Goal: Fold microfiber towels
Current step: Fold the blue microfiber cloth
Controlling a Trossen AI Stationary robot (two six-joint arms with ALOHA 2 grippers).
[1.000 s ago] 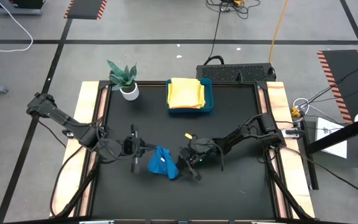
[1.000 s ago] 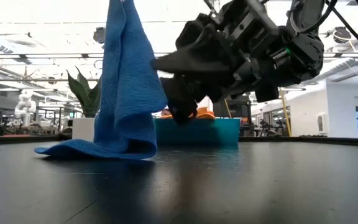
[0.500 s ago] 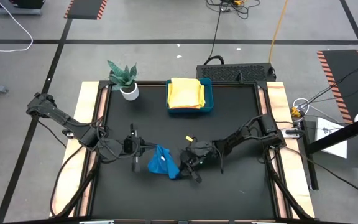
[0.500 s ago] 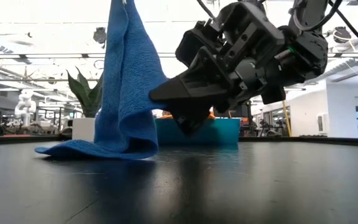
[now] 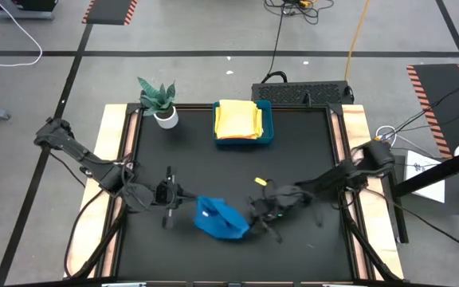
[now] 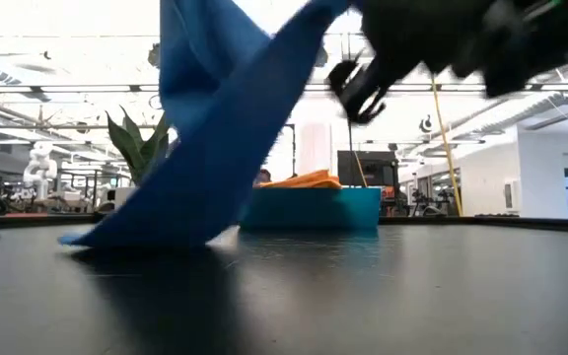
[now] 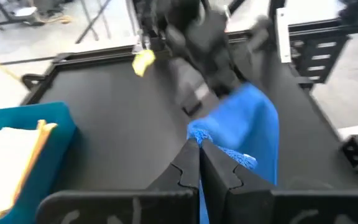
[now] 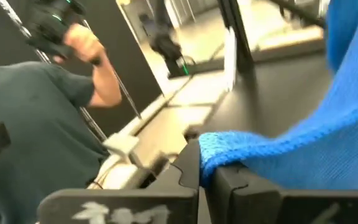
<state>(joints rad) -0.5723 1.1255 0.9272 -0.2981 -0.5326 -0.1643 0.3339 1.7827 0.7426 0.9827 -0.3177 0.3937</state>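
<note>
A blue microfiber towel is stretched between my two grippers at the table's near middle. My left gripper is shut on its left upper corner, and my right gripper is shut on its right end. In the low view the blue towel slopes down from both held points, and its lower edge lies on the table. Yellow and orange towels lie stacked in the teal tray at the far middle. My left gripper pinches a corner of the towel between its two fingers, coming level from the table's left. The cloth hangs below and spreads away from the fingers. My right gripper pinches the towel's edge between its two fingers, coming level from the table's right. The cloth is drawn out from the fingers toward the left gripper.
A potted plant stands at the table's far left, beside the tray. A person stands beyond the table's side in the right wrist view. Bare black tabletop lies on the right.
My right gripper has shut on the hanging towel's edge and pulled up and toward the table's right and near edge. The towel, which hung in a bunch from my left gripper, is now spread into a slanting sheet, its lower edge still on the table.
</note>
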